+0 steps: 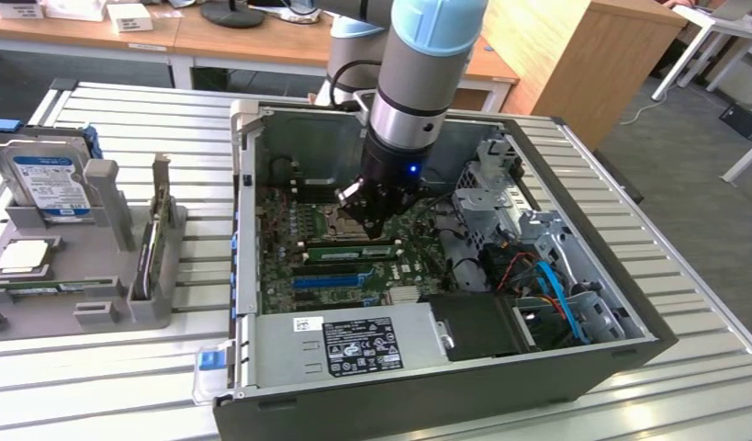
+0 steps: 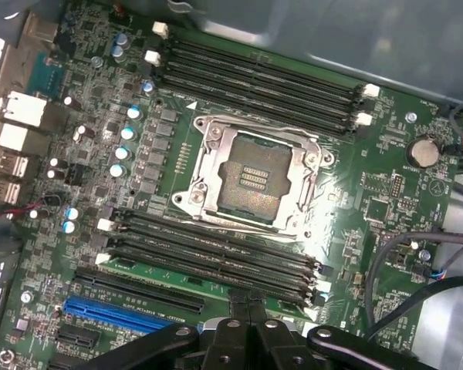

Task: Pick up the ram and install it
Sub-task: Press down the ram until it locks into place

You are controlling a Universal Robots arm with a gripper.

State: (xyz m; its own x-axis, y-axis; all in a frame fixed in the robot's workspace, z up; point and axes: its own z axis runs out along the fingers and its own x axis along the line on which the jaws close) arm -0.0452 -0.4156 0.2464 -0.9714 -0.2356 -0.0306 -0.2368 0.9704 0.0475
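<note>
The ram [image 1: 349, 248] is a thin green stick lying along one of the black memory slots, just in front of the CPU socket [image 1: 336, 217] inside the open computer case [image 1: 388, 404]. My gripper [image 1: 376, 230] reaches down into the case, its tip right over the stick. In the wrist view the ram [image 2: 177, 276] shows as a green strip among the slots beside the socket [image 2: 247, 177]. The black fingers [image 2: 239, 307] of the gripper [image 2: 248, 304] are shut together above that strip, crosswise to it. I cannot tell if they touch it.
A grey parts holder [image 1: 94, 276] at the exterior view's left carries a hard drive [image 1: 51, 179]. Inside the case are a blue slot strip [image 1: 339, 278], the power supply [image 1: 364, 335], a drive cage [image 1: 486, 184] and loose cables [image 1: 547, 285].
</note>
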